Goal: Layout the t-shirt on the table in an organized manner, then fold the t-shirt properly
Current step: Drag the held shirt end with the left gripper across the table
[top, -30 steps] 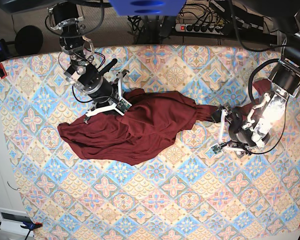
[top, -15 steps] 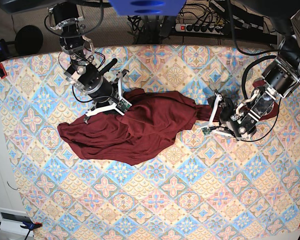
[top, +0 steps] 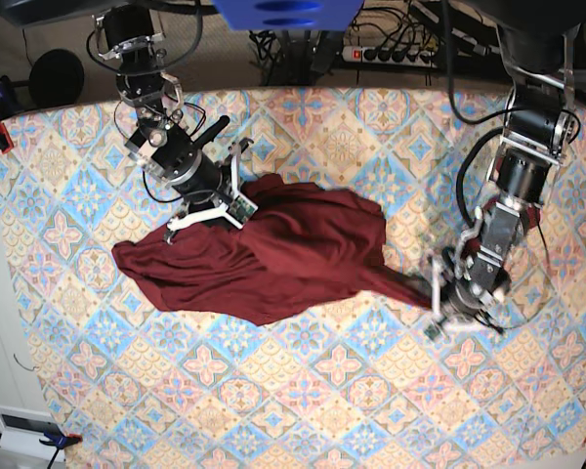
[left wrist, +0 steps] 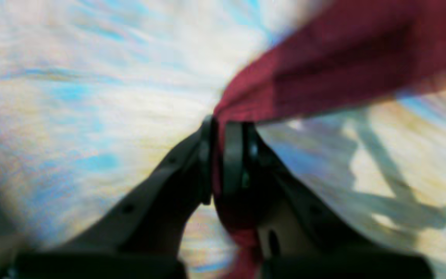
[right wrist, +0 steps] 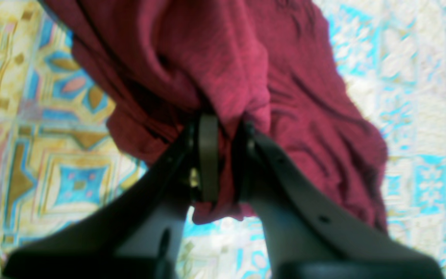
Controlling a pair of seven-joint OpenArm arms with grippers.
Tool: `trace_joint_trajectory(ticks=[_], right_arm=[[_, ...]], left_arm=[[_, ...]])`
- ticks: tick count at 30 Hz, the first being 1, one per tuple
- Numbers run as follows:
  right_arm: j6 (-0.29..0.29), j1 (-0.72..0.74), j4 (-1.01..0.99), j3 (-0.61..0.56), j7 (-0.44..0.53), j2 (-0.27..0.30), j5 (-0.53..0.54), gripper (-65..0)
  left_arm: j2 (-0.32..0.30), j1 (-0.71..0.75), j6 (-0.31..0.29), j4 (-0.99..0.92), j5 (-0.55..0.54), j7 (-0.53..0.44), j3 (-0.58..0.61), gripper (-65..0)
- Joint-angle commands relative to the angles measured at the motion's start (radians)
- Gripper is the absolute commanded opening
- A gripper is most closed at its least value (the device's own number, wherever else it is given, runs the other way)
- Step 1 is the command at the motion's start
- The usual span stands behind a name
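The table (top: 303, 410) is covered by patterned cloth. The t-shirt (top: 264, 259) is clamped by the left gripper (top: 438, 298) and the right gripper (top: 236, 203); the left wrist view is blurred.

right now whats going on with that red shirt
Both arms grip the t-shirt, which lies bunched on the table. The right gripper pinches a fold near the shirt's top edge. The left gripper is shut on a stretched-out end, probably a sleeve. Nothing is laid flat or folded yet.
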Motion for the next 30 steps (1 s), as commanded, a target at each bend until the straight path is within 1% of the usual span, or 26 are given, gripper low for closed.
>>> trace_joint_trajectory(ticks=[1, 4, 8, 13, 15, 18, 19, 20, 21, 23, 25, 27, 30], right_arm=[[-0.006, 0.007, 0.020, 0.007, -0.004, 0.005, -0.003, -65.0], [-0.006, 0.007, 0.020, 0.007, -0.004, 0.005, -0.003, -65.0], [-0.006, 0.007, 0.020, 0.007, -0.004, 0.005, -0.003, -65.0], [-0.006, 0.005, 0.021, 0.000, -0.004, 0.005, -0.003, -65.0], [-0.006, 0.005, 0.023, -0.004, -0.004, 0.005, -0.003, -65.0], [-0.006, 0.005, 0.023, -0.026, -0.004, 0.005, -0.003, -65.0], [-0.006, 0.005, 0.023, -0.035, -0.004, 0.005, -0.003, -65.0], [-0.006, 0.005, 0.023, -0.046, -0.004, 0.005, -0.003, -65.0], [-0.006, 0.005, 0.023, -0.056, -0.004, 0.004, -0.003, -65.0], [-0.006, 0.005, 0.023, -0.079, -0.004, 0.002, -0.003, -65.0], [-0.006, 0.005, 0.023, -0.090, -0.004, 0.002, -0.003, -65.0], [-0.006, 0.008, 0.021, -0.090, -0.004, 0.001, -0.003, -65.0], [-0.006, 0.010, 0.020, -0.093, -0.003, -0.001, -0.003, -65.0]], left_arm=[[0.007, -0.061, 0.040, 0.015, 0.044, -0.032, -0.071, -65.0], [0.033, -0.092, 0.062, 0.015, 0.116, -0.075, -0.198, -65.0], [0.056, -0.134, 0.062, 0.015, 0.181, -0.135, -0.295, -65.0], [0.060, -0.191, 0.065, 0.007, 0.193, -0.149, -0.301, -65.0], [0.060, -0.245, 0.099, -0.047, 0.185, -0.152, -0.301, -65.0], [0.060, -0.317, 0.155, -0.116, 0.184, -0.196, -0.303, -64.8], [0.062, -0.329, 0.172, -0.134, 0.184, -0.215, -0.304, -62.4], [0.062, -0.335, 0.197, -0.148, 0.184, -0.233, -0.304, -58.4], [0.063, -0.337, 0.229, -0.150, 0.184, -0.250, -0.304, -53.6], [0.088, -0.331, 0.303, -0.151, 0.184, -0.271, -0.303, -43.5], [0.099, -0.303, 0.359, -0.150, 0.184, -0.270, -0.298, -37.2], [0.113, -0.277, 0.389, -0.150, 0.184, -0.268, -0.296, -34.0], [0.145, -0.211, 0.389, -0.148, 0.184, -0.247, -0.295, -33.6]])
